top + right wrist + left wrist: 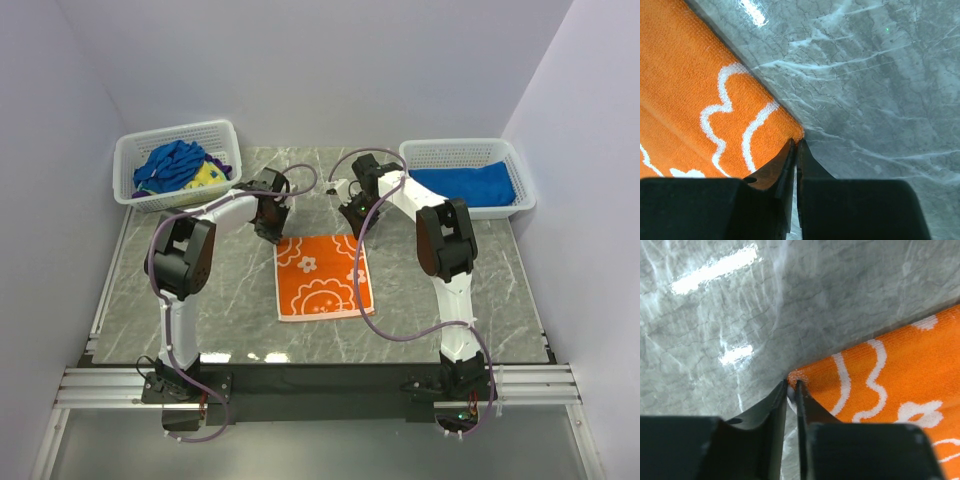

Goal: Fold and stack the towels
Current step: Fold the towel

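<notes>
**Step in hand:** second fold of the orange towel (323, 280). It lies flat at the middle of the grey marble-pattern table (200, 300), flower outlines up, between the two arms. It looks like a double layer.

**Left gripper** (792, 389): down at the towel's far left corner. The fingers are drawn together with only a sliver between them, and the corner hem is caught at the tips. We read this as clamped on the corner.

**Right gripper** (796, 146): same posture at the far right corner, fingers nearly touching, corner at the tips. We judge it pinched as well, though the wrist view does not show how much cloth is inside.

Both corners sit on the table surface, with no lift visible.

**Elsewhere:**
- The right basket (455, 146) holds a folded blue towel (470, 183), lying flat.
- The left basket (178, 128) holds a crumpled blue towel (170, 162) and a yellow towel (208, 176), neither folded.
- Our estimate: one towel done, one in work, two waiting.

**Next move (our judgement):**
- Raise both corners together and carry them toward the near hem.
- Keep them level and equally spaced so the far edge lands square on the near edge.
- The pinches look shallow, so a slip on one side would skew the fold.
- Let go only once the edges line up.
</notes>
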`<state>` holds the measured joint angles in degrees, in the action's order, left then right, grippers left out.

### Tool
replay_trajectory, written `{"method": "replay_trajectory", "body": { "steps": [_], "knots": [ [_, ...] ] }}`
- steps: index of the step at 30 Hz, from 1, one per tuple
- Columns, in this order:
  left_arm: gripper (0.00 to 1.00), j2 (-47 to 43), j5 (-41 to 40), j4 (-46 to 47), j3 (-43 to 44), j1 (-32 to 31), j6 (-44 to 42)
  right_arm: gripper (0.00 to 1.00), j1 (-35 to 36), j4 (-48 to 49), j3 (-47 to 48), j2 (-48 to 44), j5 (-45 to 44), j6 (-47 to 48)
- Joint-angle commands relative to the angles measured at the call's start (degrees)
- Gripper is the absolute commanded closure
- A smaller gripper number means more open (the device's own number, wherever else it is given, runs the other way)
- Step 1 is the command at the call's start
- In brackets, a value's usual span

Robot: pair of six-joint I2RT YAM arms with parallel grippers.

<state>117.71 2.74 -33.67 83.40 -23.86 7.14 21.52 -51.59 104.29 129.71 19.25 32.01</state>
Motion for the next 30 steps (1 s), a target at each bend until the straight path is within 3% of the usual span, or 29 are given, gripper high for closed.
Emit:
{"method": "replay_trajectory", "body": {
  "steps": [1,5,11,21,30],
  "knots": [
    [0.84,9.3,2.9,-3.8,-4.6,-0.3,-0.2,0.97,0.7,-0.9,-2.7,-0.2,-2.2,0.0],
    [0.99,9.6,2.8,-3.9,-4.6,-0.4,-0.6,0.99,0.7,-0.3,-2.9,-0.3,-1.9,0.0],
    [0.99,5.1,-1.8,-2.6,-4.4,-0.3,-1.5,1.0,0.7,1.8,-3.0,-2.5,-3.2,-0.5],
    [0.99,-8.0,-4.9,10.0,-7.7,0.0,-3.1,1.0,0.8,9.1,-7.2,-9.6,-7.2,-2.8],
    [0.99,-15.5,-5.4,18.3,-14.5,0.0,-2.8,1.0,3.5,19.8,-16.2,-16.0,-17.3,-6.6]
  ]
}}
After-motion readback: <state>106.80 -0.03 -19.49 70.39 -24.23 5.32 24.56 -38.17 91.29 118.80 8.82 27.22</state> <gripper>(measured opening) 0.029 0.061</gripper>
